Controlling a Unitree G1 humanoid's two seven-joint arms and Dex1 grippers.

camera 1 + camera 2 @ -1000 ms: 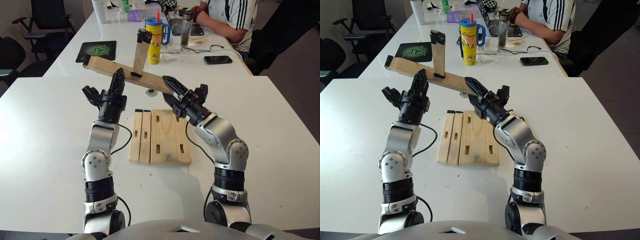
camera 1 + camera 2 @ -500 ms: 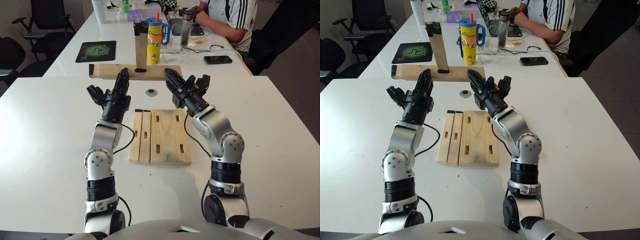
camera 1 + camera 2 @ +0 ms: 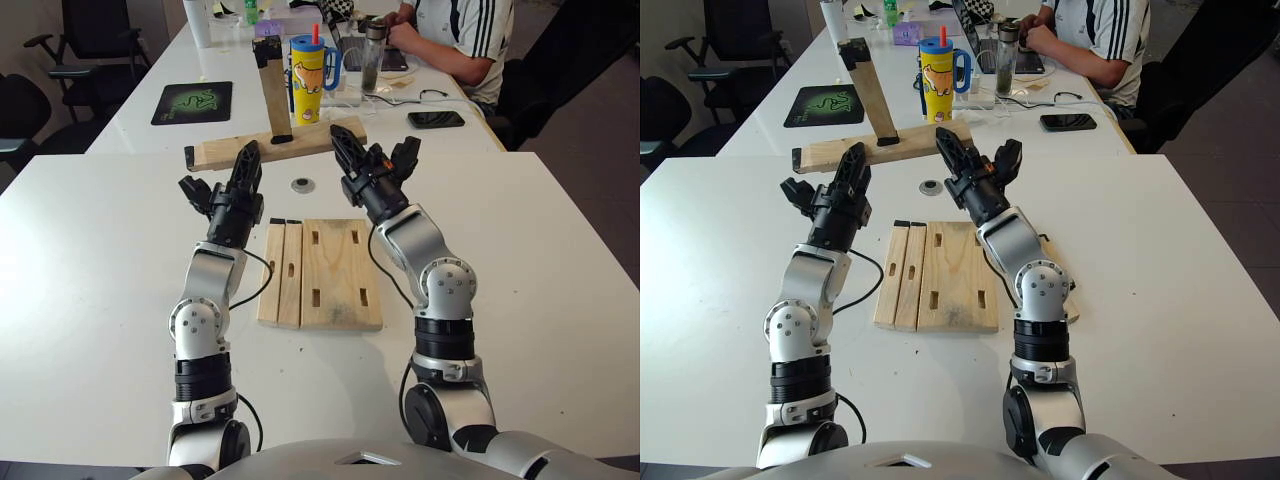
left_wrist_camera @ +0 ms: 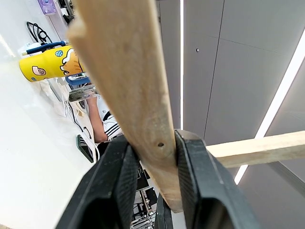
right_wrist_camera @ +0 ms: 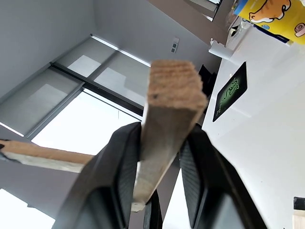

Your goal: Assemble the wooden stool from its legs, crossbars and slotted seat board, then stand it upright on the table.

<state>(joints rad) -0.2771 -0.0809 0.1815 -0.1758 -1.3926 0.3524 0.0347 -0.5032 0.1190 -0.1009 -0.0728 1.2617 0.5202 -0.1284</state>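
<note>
Stool is only partly together at this point. Both claws hold one T-shaped sub-assembly up in the air: a long bar (image 3: pixel 275 150) with a shorter piece (image 3: pixel 273 95) sticking up from about its middle. The left claw (image 3: pixel 243 168) is clamped shut across the bar partway along, and the right claw (image 3: pixel 352 152) is pinched tight on the bar's other end, so each has a firm bite on the wood. The bar sits a bit tilted, higher on the robot's right.

The slotted seat board (image 3: pixel 330 270) lies flat on the white desk (image 3: pixel 100 260) between the two arms, slots facing up, nothing plugged into it yet. So this looks like the stage of bringing the leg part over to the seat. The next move probably calls for levelling the piece, getting its end lined up square over a slot, and pressing straight down without twisting.

A small round bit (image 3: pixel 302 185) sits on the desk just beyond the board. Behind is a second desk with a yellow mug (image 3: pixel 310 80), a dark mouse pad (image 3: pixel 192 100) and a phone (image 3: pixel 436 120), plus office chairs (image 3: pixel 95 30).
</note>
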